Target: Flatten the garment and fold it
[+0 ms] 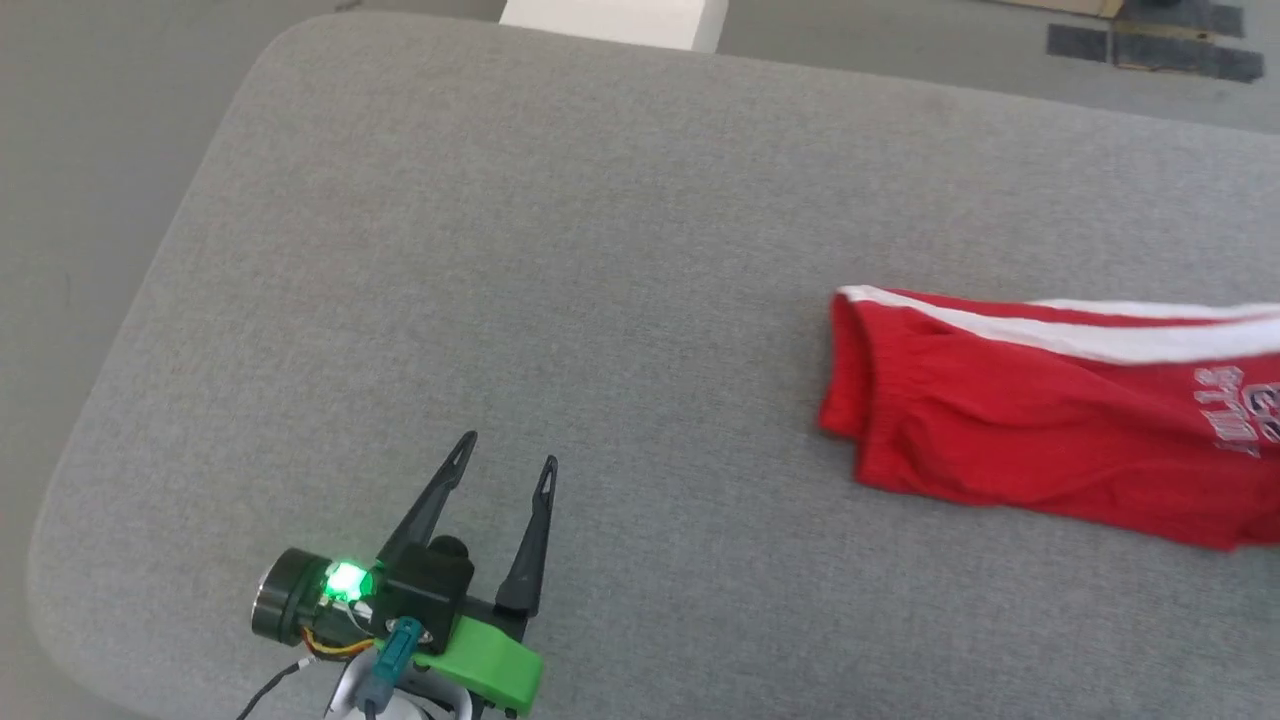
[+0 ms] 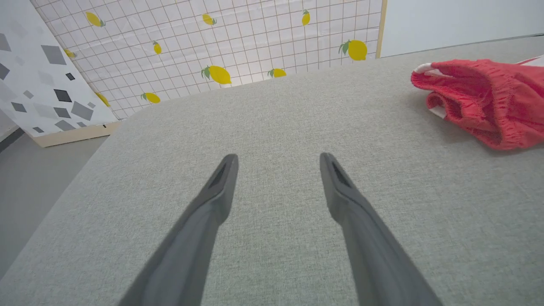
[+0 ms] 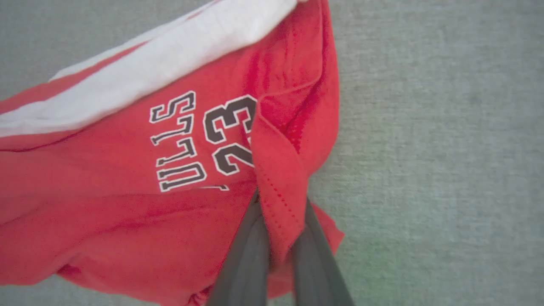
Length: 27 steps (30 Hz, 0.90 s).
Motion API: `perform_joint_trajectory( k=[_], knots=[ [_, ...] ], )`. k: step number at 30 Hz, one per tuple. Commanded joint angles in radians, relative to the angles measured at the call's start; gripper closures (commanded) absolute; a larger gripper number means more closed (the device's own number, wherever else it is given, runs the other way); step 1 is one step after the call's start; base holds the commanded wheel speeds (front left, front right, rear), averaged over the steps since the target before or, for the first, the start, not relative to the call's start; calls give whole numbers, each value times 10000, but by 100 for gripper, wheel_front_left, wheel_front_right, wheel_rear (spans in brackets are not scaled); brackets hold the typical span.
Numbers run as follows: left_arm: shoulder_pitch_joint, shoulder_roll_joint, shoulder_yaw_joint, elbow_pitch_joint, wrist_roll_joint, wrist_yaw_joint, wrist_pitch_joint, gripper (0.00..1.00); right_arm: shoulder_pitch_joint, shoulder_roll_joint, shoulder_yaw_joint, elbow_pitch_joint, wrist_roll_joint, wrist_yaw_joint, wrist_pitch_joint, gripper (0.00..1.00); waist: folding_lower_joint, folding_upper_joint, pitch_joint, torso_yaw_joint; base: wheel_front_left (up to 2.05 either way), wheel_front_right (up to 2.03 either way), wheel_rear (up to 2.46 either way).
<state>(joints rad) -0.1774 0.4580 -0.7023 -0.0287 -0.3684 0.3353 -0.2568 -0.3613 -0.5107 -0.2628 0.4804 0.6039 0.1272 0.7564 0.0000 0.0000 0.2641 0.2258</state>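
Red shorts (image 1: 1050, 430) with white stripe (image 1: 1100, 340), grey surface (image 1: 600, 250), lemon-patterned white grid backdrop (image 2: 255, 38)

At head view right edge garment (image 1: 1040, 420) cut off, print (image 1: 1238, 412) blurred. In right wrist view right gripper (image 3: 280, 208) fingertips covered by red fold (image 3: 276, 182); print's first letter hidden.

table (image 1: 600, 250): everything we work with lies on it; the floor (image 1: 100, 200) is off its left and far edges.
shorts (image 1: 1050, 420): on the table's right part, waistband end toward the left, running out of our head view at the right.
left gripper (image 1: 509, 450): over the table's near left part, well apart from the shorts to its right.
right gripper (image 3: 280, 212): at the shorts beside the print, a fold of cloth pinched between its fingers.
box (image 1: 615, 22): behind the table's far edge.
panels (image 2: 212, 51): beyond the table, ahead of our left gripper.
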Motion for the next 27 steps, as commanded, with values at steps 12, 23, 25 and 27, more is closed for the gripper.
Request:
perform_joint_trajectory(
  k=[12, 23, 25, 27],
  knots=[
    [252, -38, -70, 266, -237, -83, 48, 0, 454, 1164, -561, -1616, -467, 35, 130, 100, 0, 0, -859, -435, 0, 0, 0],
    [324, -37, -88, 261, -371, 8, 162, 0, 112, 2151, 547, -3501, 55, 35, 709, 100, 0, 0, -1035, -11, 0, 0, 0],
    [336, -47, -107, 266, -383, 18, 170, 0, -3, 2314, 784, -3699, 76, 35, 732, 100, 0, 0, -1013, 114, 0, 0, 0],
    [345, -58, -119, 277, -394, 39, 183, 0, -89, 2456, 1056, -3869, 82, 35, 784, 100, 0, 0, -1001, 245, 0, 0, 0]
  ],
)
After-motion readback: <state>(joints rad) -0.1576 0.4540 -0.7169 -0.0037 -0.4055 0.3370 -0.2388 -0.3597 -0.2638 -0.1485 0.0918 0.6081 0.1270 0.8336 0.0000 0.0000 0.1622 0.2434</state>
